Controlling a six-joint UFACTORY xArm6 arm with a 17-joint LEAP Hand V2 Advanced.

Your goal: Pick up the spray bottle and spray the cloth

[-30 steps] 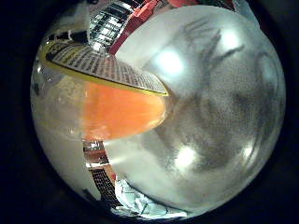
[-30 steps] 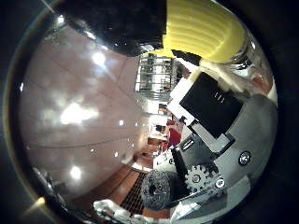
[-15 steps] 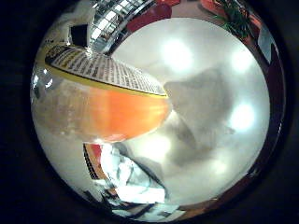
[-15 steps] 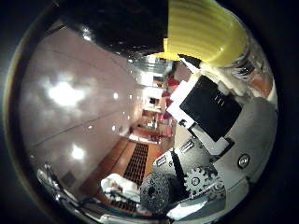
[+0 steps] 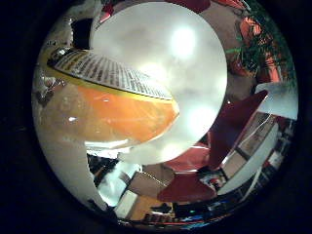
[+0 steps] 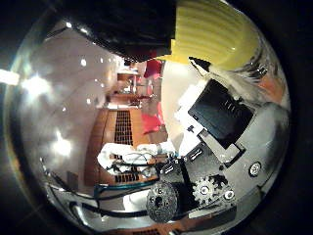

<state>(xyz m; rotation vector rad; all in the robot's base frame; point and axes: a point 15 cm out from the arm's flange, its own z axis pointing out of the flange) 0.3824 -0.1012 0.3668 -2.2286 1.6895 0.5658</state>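
against the palm: spray bottle (image 5: 112,112) | hand (image 6: 220,147) curled round it

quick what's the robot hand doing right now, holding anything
Robot hand: shut on the spray bottle, which sits close against the palm.

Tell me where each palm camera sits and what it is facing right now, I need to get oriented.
Little finger side palm view: on the palm's little finger edge, facing the spray bottle held close, its orange liquid and printed label filling much of the view, a round white table and red chairs behind; part of the hand shows.
Thumb side palm view: on the palm's thumb edge, facing the bottle's yellow top and the room; the hand with its black and geared parts shows.
Shared: the spray bottle, close to the palm.
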